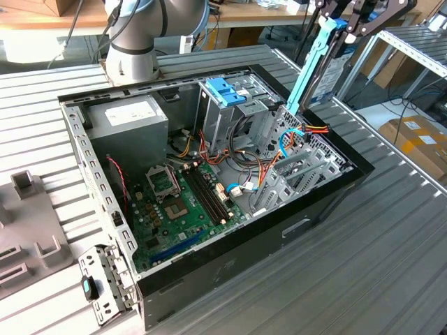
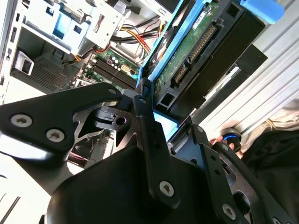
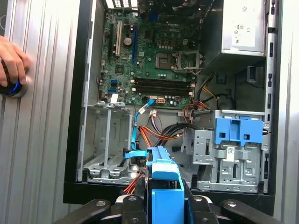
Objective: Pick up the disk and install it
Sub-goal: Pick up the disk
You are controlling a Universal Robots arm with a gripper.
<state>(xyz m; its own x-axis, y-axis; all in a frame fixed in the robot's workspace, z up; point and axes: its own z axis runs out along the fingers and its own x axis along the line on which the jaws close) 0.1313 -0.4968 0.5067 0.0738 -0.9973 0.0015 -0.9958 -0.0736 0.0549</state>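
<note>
**Fig. Disk carried in the gripper above the open computer case.**

The gripper (image 1: 347,28) has its fingers (image 3: 128,201) pinched on the disk (image 1: 309,66), one on each flat face, as the first wrist view shows. There the blue rail of the disk's end stands between them. The disk is held edge-on and tilted in the air, clear of the table (image 1: 391,265), over the side of the computer case (image 1: 279,230) on the exterior view's right. Its lower end hangs close to the metal bays and coloured cables (contact cannot be judged). Inside the case lie the motherboard (image 1: 181,202), the power-supply box (image 1: 129,118) and a drive cage with a blue handle (image 1: 227,91). An empty metal bay (image 3: 105,135) sits beside that cage. A person's hand (image 3: 11,58) rests on the table outside the case.
</note>
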